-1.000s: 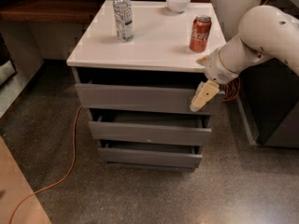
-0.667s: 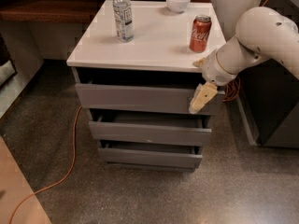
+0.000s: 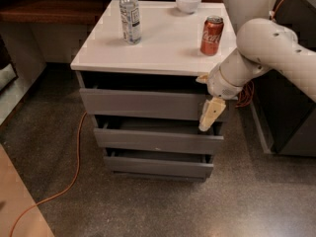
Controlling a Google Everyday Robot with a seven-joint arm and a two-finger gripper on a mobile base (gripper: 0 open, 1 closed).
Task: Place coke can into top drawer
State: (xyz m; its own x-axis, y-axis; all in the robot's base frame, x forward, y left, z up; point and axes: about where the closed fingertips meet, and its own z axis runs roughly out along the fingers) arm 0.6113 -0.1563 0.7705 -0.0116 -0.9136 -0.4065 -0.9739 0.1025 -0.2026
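White tabletop (image 3: 163,38) carrying a clear plastic bottle (image 3: 130,16) standing back left, a white bowl (image 3: 188,1) at the back edge, and the coke can (image 3: 212,35) upright near the right edge. The pincer (image 3: 211,115) hangs just below the front right corner.

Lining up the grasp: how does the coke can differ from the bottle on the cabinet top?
The coke can is red, opaque and short; the bottle is clear, taller and white-capped. The can stands near the right edge, the bottle toward the left. Both stand upright on the white cabinet top. The pincer hangs below the can, at the right end of the top drawer.
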